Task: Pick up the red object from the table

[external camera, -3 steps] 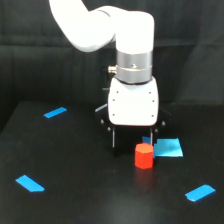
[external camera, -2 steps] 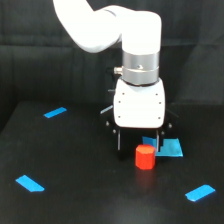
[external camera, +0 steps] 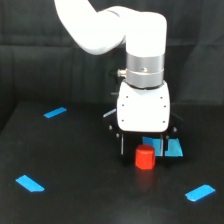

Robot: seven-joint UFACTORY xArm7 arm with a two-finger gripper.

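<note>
Gripper (external camera: 142, 146) is hanging centre-frame w/ jaws spread wide, holding nothing, straddling above the red object (external camera: 145, 157) to drop round it on the table (external camera: 75, 205).

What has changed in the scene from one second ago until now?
The white hand moved toward the exterior view's right and now sits directly over the small red cylinder. Nothing was gripped or released. The cylinder and the blue tape strips on the black table stayed in place.

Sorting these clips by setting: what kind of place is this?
Probably a robotics lab test bench: a matte black table marked with blue tape strips, a dark cloth backdrop, and a white arm's gripper over a red object.
</note>
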